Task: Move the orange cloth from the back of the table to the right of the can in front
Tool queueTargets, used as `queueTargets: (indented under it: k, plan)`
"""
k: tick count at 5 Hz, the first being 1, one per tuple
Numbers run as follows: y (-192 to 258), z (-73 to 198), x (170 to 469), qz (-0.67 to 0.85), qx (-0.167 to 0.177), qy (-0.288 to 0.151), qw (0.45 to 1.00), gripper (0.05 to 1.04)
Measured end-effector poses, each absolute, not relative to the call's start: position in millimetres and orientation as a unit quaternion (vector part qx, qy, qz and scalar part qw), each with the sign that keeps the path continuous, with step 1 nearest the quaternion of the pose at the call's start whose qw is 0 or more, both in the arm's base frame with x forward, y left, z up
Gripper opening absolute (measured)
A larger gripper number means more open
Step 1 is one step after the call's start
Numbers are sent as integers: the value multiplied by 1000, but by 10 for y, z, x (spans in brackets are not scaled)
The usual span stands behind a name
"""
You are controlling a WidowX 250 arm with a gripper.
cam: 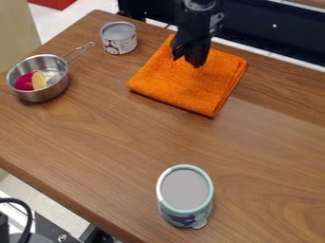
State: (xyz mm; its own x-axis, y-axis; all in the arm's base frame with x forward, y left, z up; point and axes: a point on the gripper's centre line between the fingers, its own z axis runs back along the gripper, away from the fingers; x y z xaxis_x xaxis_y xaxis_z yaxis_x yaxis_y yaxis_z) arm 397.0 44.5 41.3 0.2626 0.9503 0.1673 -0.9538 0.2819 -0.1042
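Note:
The black gripper (pixel 189 58) hangs from the top edge over the upper part of a folded orange cloth (pixel 184 85); whether it touches the cloth I cannot tell. Left of the cloth, near the table's far edge, a small silver-topped can (pixel 119 38) stands upright. A metal saucepan (pixel 39 94) sits at the far left with its handle pointing up and right. Inside the pan lie a dark pink piece (pixel 24 81) and a yellowish piece (pixel 39 80).
A larger can with a pale teal rim (pixel 185 195) stands upright near the front edge of the wooden table (pixel 101 137). Behind the table runs a dark panel (pixel 273 31). Black equipment and a cable (pixel 26 218) are below the table's front left edge.

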Motion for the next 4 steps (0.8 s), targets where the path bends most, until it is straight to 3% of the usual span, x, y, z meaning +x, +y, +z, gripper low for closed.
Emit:
queueTargets:
  k: [2,4]
  plan:
    - [591,279,3876,617,17,-55,785,53]
    - [566,149,3898,602,24,-56,796,53]
